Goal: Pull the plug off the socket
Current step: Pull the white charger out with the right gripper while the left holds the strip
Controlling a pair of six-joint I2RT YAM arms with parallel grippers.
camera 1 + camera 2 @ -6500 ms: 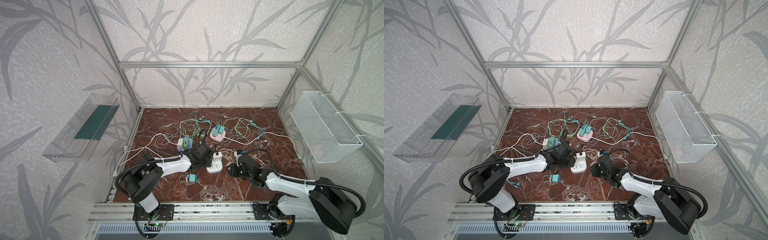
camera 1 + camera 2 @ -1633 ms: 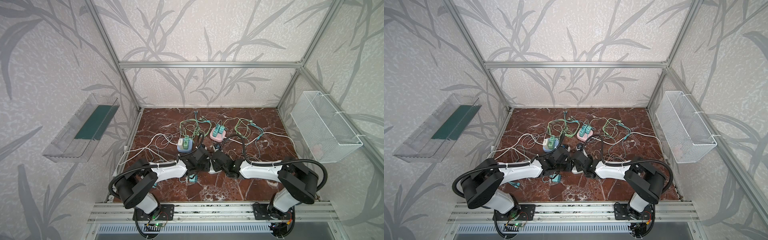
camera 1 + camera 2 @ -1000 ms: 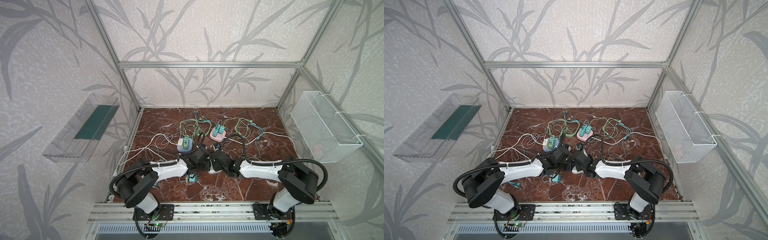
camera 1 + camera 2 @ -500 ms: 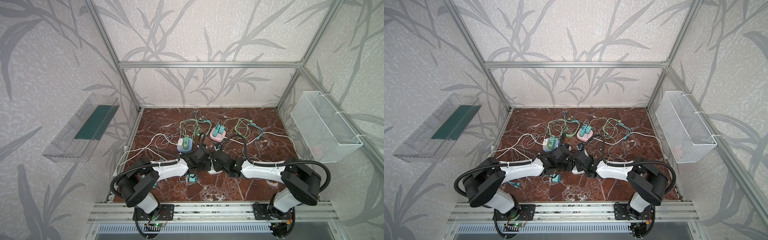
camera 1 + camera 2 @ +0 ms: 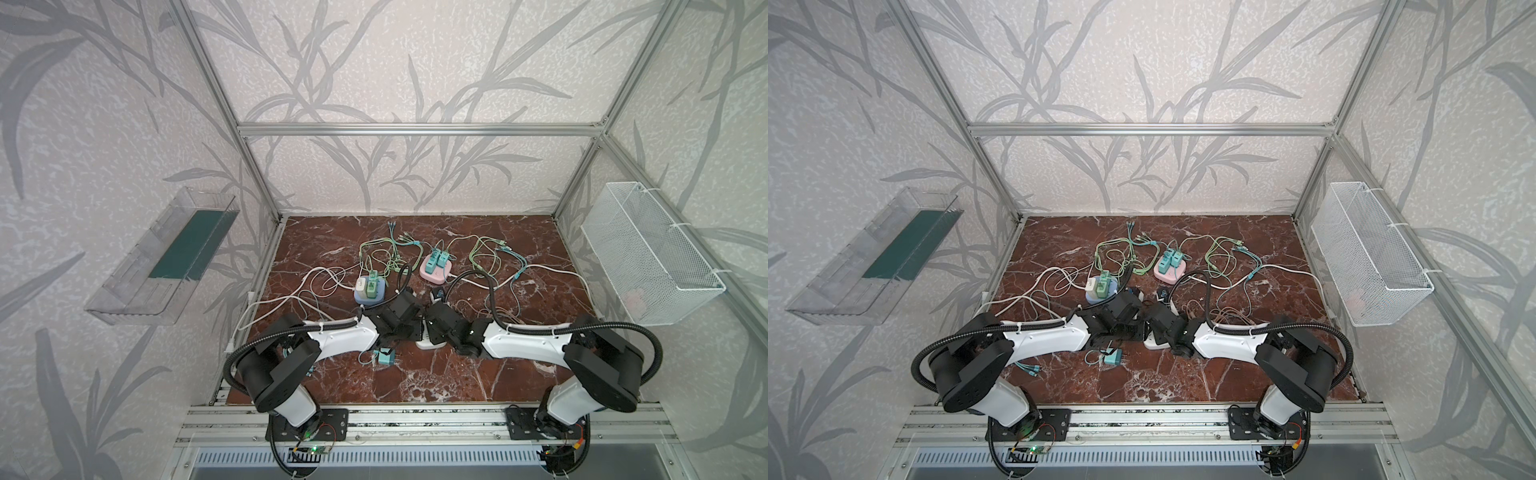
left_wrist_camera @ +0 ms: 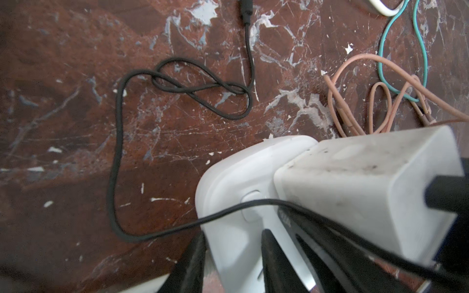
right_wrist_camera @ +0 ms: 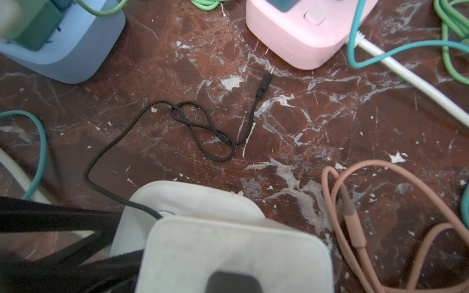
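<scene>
The white socket (image 6: 233,192) rests on the marble floor, mid-front in both top views (image 5: 423,343) (image 5: 1152,342). My left gripper (image 6: 234,236) is shut on the socket, one black finger on each side. A white block plug (image 6: 368,182) sits against the socket's top, tilted; its prongs are hidden. My right gripper (image 7: 233,276) is shut on the plug (image 7: 236,253), which fills the gap between its jaws. In both top views the two gripper heads meet over the socket, left (image 5: 409,322) and right (image 5: 434,320).
A blue socket (image 5: 369,289) and a pink socket (image 5: 435,266), both holding green plugs, stand just behind. A loose teal plug (image 5: 385,356) lies in front. A thin black cable (image 7: 203,126), a pinkish cable (image 7: 355,228) and green cables trail around. A wire basket (image 5: 648,257) hangs on the right wall.
Since the oldest frames my right arm has swung in from the right onto the white plug. Over the last second both arms have stayed almost still.
</scene>
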